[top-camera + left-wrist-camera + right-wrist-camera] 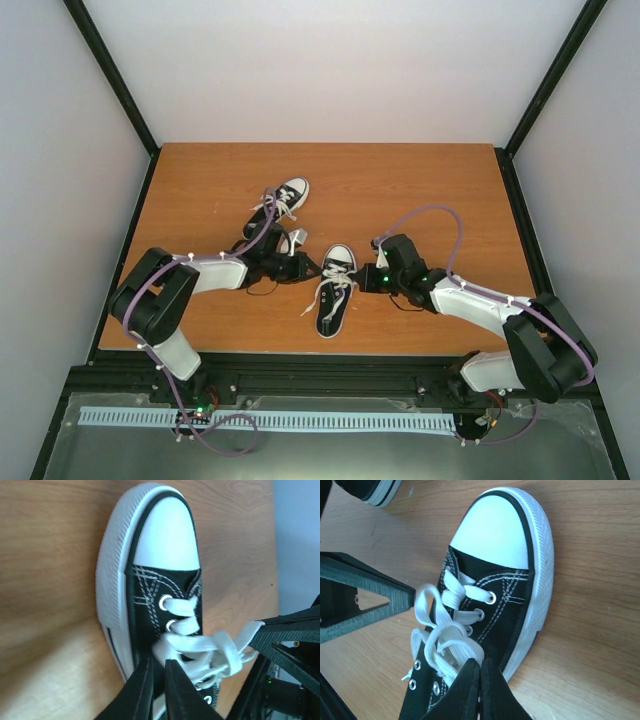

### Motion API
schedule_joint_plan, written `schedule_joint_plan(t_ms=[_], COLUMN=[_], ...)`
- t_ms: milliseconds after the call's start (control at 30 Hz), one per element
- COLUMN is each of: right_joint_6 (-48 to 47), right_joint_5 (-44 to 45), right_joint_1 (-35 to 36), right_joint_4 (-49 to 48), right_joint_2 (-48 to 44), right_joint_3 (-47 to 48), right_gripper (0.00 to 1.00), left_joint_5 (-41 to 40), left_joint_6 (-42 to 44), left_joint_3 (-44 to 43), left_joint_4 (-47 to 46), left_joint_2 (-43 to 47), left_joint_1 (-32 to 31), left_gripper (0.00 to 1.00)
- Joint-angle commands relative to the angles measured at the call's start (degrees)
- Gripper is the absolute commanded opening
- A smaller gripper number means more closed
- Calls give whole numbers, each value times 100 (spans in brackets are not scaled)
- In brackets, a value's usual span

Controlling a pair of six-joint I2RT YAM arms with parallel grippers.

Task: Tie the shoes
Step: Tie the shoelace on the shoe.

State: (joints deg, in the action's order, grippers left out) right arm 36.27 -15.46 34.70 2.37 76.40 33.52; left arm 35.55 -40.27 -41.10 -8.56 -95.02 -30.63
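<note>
left gripper (pixel 312 268) slightly open, right gripper (pixel 366 274) clenched on laces (pixel 200 647)
near shoe (pixel 335 295) lies between them, the right one pinching a white loop; far shoe (pixel 287 198) sits just beyond the left gripper.

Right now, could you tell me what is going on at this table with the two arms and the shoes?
Both arms are working on the nearer shoe, in the middle of the table. The left gripper is slightly open, and the right gripper is shut and appears to pinch part of the white laces. The laces lie in loose loops, with no finished bow showing. The other shoe lies farther back, to the left.
</note>
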Motion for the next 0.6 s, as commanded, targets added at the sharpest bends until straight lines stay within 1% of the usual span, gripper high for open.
schedule_joint_plan(t_ms=[0,100,133,167,267,367,467,567], right_joint_6=[-84,-131,-141,-153,-157,-156,-151,-149], right_joint_5=[-174,-267,-280,-292,-319,-334,-358,-379], right_joint_1=[-130,-126,-129,-127,-130,-130,-129,-129], right_joint_4=[-30,-70,-70,-75,-95,-110,-138,-170], right_joint_2=[41,31,29,31,46,61,97,146], right_joint_3=[-139,-143,-144,-144,-161,-152,-144,-127], right_gripper=[3,3,3,3,3,3,3,3], left_joint_5=[29,-11,-23,-23,66,266,386,541], left_joint_6=[62,63,63,78,98,67,63,43], left_joint_3=[-133,-171,-189,-214,-305,-368,-437,-525], left_joint_4=[-75,-67,-62,-58,-61,-105,-39,-20], left_joint_2=[-86,5,22,21,-71,-214,-355,-531], left_joint_1=[225,225,229,228,231,226,224,224], left_gripper=[16,33,37,39,43,43,42,37])
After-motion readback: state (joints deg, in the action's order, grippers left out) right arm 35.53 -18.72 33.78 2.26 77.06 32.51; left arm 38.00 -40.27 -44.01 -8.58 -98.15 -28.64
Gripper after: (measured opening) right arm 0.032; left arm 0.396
